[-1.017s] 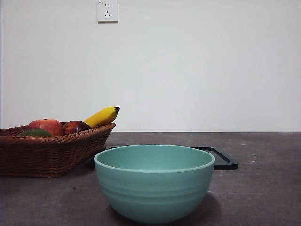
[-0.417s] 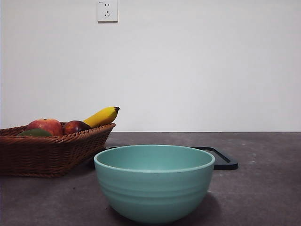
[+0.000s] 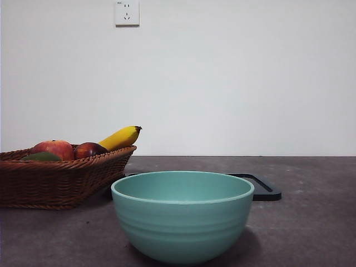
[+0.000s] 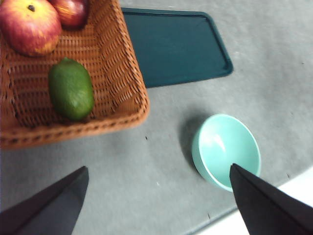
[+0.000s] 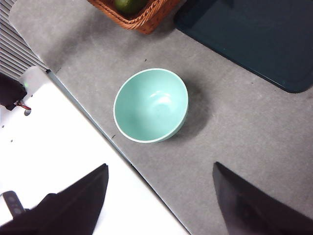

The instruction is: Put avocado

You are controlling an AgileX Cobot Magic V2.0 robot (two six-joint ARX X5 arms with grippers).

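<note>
The avocado (image 4: 71, 88) lies on its side in the wicker basket (image 4: 124, 73), close to the basket's near wall and apart from the red apple (image 4: 29, 25) and the dark reddish-purple fruit (image 4: 71, 11) at the far end. From the low front view only a sliver of it (image 3: 40, 157) peeks over the woven rim (image 3: 83, 162), left of the apple (image 3: 54, 149); that view alone shows the banana (image 3: 120, 137) poking up over the basket's right end. Only the overhead wrist views show the dark tray (image 4: 173, 46) as a whole, lying just beside the basket, and the teal bowl (image 4: 226, 150) standing empty on open bench between basket and the bench edge. The left pincer (image 4: 156, 205) hangs high above that bare stretch, released, its jaws wide apart, holding nothing. The right pincer (image 5: 161, 205) is only partly open and empty, up over the bench edge near the bowl (image 5: 150, 105), with a white ledge (image 5: 63, 147) running alongside. The bench (image 3: 311, 222) is a grey, faintly speckled surface with free room around the bowl and to the right of the tray. Behind it is a plain white wall carrying a socket (image 3: 127, 12) high up.
</note>
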